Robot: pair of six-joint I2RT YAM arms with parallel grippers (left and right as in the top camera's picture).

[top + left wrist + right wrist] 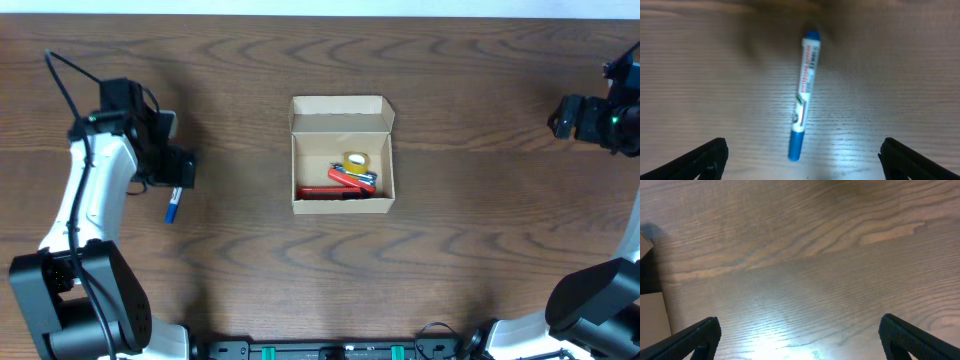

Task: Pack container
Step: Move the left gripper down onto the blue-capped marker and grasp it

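The tan cardboard container (343, 155) stands open at the table's middle, lid flap up at the back. Inside lie red markers and a yellow tape roll (355, 161). A blue-and-white marker (173, 206) lies on the table at the left; it also shows in the left wrist view (804, 95). My left gripper (801, 161) is open above the marker, its fingers wide on either side of the marker's blue end, not touching it. My right gripper (800, 337) is open and empty over bare table at the far right. A corner of the container (651, 320) shows at its left edge.
The dark wooden table (480, 230) surrounds the container. The right arm (600, 118) hangs at the far right edge. The left arm (95, 190) rises along the left side.
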